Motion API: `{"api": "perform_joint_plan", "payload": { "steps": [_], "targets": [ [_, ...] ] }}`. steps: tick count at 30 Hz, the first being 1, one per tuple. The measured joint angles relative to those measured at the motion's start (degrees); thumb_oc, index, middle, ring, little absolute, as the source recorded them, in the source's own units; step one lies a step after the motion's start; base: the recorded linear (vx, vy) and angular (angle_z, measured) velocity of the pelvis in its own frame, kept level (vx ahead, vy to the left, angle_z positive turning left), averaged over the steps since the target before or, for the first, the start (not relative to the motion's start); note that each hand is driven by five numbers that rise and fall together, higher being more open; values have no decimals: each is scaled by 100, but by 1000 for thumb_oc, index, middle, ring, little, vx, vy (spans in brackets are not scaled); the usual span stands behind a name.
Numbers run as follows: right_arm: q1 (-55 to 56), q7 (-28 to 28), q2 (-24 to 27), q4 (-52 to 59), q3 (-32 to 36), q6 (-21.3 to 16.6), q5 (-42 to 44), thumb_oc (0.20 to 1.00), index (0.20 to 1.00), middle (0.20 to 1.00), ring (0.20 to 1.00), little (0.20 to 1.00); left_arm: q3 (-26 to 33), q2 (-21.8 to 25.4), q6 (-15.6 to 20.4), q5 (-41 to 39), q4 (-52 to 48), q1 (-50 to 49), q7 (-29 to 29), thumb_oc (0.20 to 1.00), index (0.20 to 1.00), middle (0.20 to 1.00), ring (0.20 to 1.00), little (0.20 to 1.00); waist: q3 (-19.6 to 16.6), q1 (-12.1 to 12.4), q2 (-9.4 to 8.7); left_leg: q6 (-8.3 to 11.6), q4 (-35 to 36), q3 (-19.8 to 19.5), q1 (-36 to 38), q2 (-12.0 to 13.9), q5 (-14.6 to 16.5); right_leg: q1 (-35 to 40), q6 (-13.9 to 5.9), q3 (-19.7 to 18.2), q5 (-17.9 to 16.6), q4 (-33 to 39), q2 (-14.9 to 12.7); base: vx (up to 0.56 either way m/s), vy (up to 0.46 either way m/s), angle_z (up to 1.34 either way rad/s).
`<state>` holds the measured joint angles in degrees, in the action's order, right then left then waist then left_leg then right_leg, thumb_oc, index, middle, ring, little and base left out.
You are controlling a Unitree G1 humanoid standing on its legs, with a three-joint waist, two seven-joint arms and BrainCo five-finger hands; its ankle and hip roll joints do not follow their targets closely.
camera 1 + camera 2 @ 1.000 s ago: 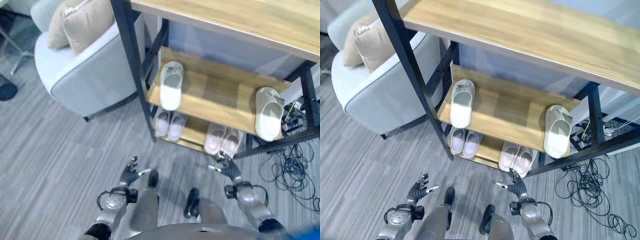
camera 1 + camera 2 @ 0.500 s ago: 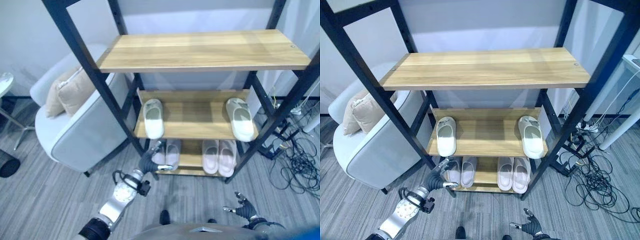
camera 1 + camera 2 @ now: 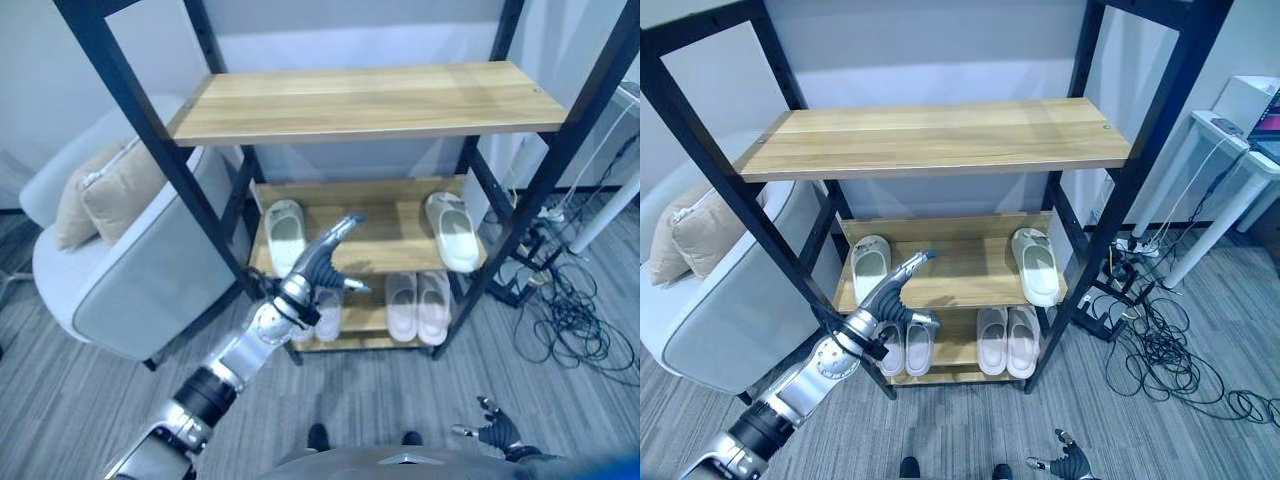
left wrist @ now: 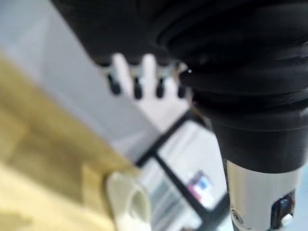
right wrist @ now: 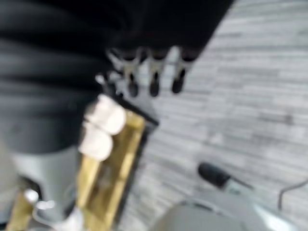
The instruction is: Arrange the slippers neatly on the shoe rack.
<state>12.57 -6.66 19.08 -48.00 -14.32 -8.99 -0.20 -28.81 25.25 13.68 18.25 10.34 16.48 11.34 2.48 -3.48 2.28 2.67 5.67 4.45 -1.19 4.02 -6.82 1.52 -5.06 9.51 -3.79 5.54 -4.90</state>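
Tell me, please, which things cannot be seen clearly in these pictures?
- Left pair of pale pink slippers on the bottom shelf: partly hidden by the left hand in both eye views.
- White slipper in the left wrist view: blurred, cut by the bottom edge.
- Right hand: small, at the bottom edge.

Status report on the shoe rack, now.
Left hand open, raised before middle shelf. Right hand open, low. Two white slippers far apart on middle wooden shelf. Nothing in the way.

Left hand (image 3: pixel 325 262) rose from floor level to the middle shelf (image 3: pixel 390 228), fingers straight. Right hand (image 3: pixel 497 432) dropped low.
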Motion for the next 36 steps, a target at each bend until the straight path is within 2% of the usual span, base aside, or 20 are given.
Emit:
{"api": "perform_joint_plan", "payload": {
  "steps": [2, 4, 8, 11, 15, 16, 20, 22, 25, 30, 36],
  "targets": [
    [-65, -3, 2, -27, -18, 1, 0, 1000, 1000, 1000, 1000, 1000, -42, 7, -100, 265, 287, 288, 160, 1000, 1000, 1000, 1000, 1000, 2, -25, 8, 1, 0, 48, -36, 0, -1, -59, 24, -44, -23, 0, -1, 2, -4, -14],
    [-105, -2, 121, 338, -41, 6, -1, 1000, 1000, 1000, 1000, 1000, -204, 239, -206, 922, 547, 864, 547, 1000, 1000, 1000, 1000, 1000, 55, -76, 122, 29, -1, 171, -226, -12, -25, -329, -8, -155, -134, 1, -18, -18, -7, -31],
    [-147, -58, 304, 456, 20, -25, -2, 1000, 1000, 1000, 1000, 1000, -217, 287, -257, 1360, 993, 1242, 985, 1000, 1000, 1000, 1000, 1000, 41, -186, 260, 21, -1, 285, -396, -18, -33, -549, -19, -251, -173, 0, -28, -14, -12, -16],
    [-138, -130, 420, 450, 184, -25, 3, 1000, 1000, 1000, 1000, 1000, -236, 303, -492, 1635, 1589, 1405, 1150, 1000, 1000, 1000, 1000, 1000, 65, -257, 380, 18, -1, 316, -449, -14, -27, -623, -10, -272, -173, 1, -25, 21, -20, -6],
    [-55, -225, 516, 557, 270, -20, -2, 1000, 1000, 1000, 1000, 1000, 183, -34, -915, 1665, 2286, 1249, 1314, 1000, 1000, 1000, 1000, 1000, 130, -320, 501, 16, -2, 340, -537, -6, -26, -722, -4, -298, -168, 0, -12, 20, -13, -2],
    [-23, -233, 564, 759, 270, -26, -3, 1000, 1000, 1000, 1000, 1000, 182, -84, -1112, 1665, 2699, 1218, 1367, 1000, 1000, 1000, 1000, 1000, 141, -337, 513, 2, -2, 342, -536, -6, -35, -725, 1, -300, -163, 0, -12, 0, 0, 0],
    [-30, -274, 573, 772, 505, -31, 15, 1000, 1000, 1000, 1000, 1000, 163, -164, -1356, 1684, 3299, 1246, 1501, 1000, 1000, 1000, 1000, 1000, 162, -351, 489, 31, -1, 351, -540, -10, -7, -732, -2, -308, -151, 1, -16, 19, -11, 0],
    [-26, -272, 620, 773, 454, -48, 32, 1000, 1000, 1000, 1000, 1000, -288, -37, -1476, 1957, 3639, 1485, 1598, 1000, 1000, 1000, 1000, 1000, 173, -345, 472, 38, -1, 350, -558, -9, -2, -749, -2, -307, -151, 1, -16, 0, 0, 0],
    [-17, -277, 616, 773, 449, -71, 44, 1000, 1000, 1000, 1000, 1000, -327, 5, -1556, 2089, 3673, 1627, 1627, 1000, 1000, 1000, 1000, 1000, 190, -349, 453, 39, -1, 373, -597, -11, -2, -800, -13, -325, -159, 1, -18, 13, -16, -3],
    [-87, -278, 617, 532, 382, -140, 50, 1000, 1000, 1000, 1000, 1000, -331, 82, -1590, 2124, 3915, 2173, 1652, 1000, 1000, 1000, 1000, 1000, 261, -366, 348, 42, -1, 394, -598, -10, 10, -815, -13, -344, -160, 0, -17, 11, -12, -2],
    [-165, -268, 613, 577, 228, -153, 53, 1000, 1000, 1000, 1000, 1000, -259, 133, -1578, 2042, 3832, 2279, 1659, 1000, 1000, 1000, 1000, 1000, 277, -403, 321, -5, -2, 424, -594, -14, -8, -825, -11, -370, -161, -2, -16, 2, 1, -1]
  ]
}}
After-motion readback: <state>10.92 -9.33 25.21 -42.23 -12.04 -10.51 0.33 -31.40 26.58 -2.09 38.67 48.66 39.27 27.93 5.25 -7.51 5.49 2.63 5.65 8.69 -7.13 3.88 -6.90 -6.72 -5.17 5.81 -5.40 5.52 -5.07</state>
